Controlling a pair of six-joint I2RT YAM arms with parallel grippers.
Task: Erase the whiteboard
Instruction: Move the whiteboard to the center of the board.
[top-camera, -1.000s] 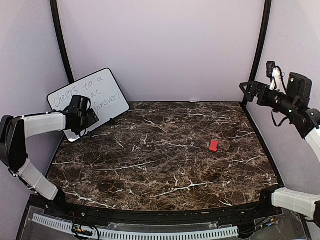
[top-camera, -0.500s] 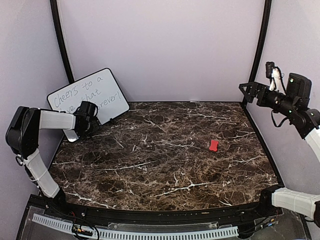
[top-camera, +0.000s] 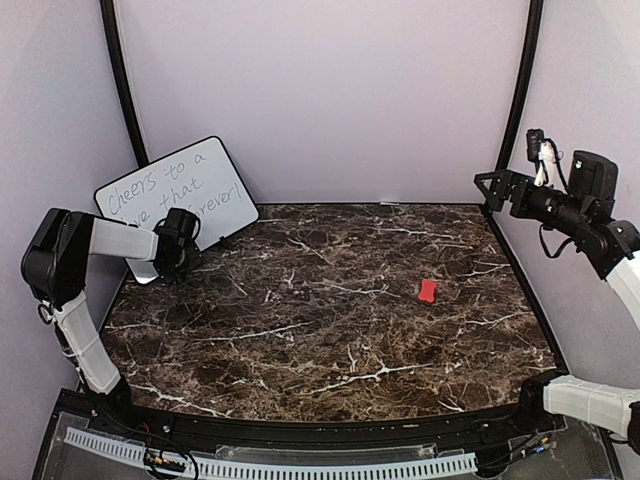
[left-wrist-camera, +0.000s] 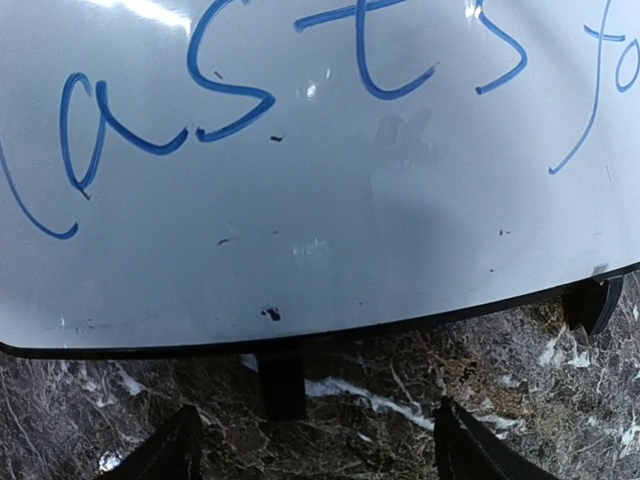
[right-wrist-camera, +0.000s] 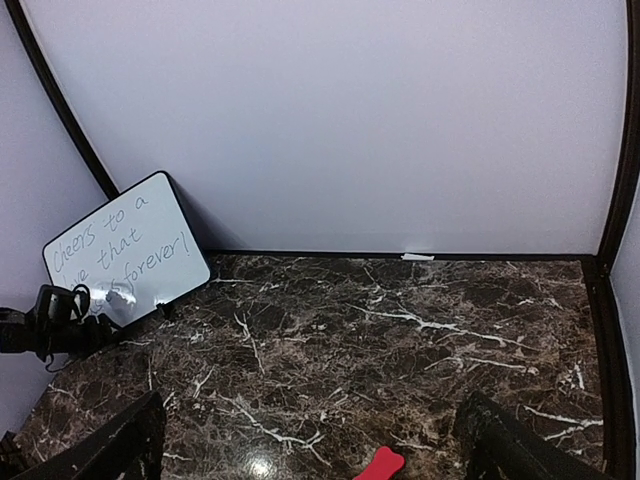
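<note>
Left wrist shows blue writing (left-wrist-camera: 238, 118) on the whiteboard (left-wrist-camera: 330, 250).

A robot test booth in a lab, not a home or office. Plain pale lilac walls (top-camera: 330, 100) close in the back and both sides, with a black pole (top-camera: 121, 80) running up each rear corner. The floor of the booth is a dark marble-patterned tabletop (top-camera: 330, 340). Two white-and-black robot arms, the left arm (top-camera: 110, 240) and the right arm (top-camera: 590, 215), rise from its near edge, where a white toothed cable strip (top-camera: 270, 468) runs across. A whiteboard (top-camera: 180, 185) leans in the far left corner.
</note>
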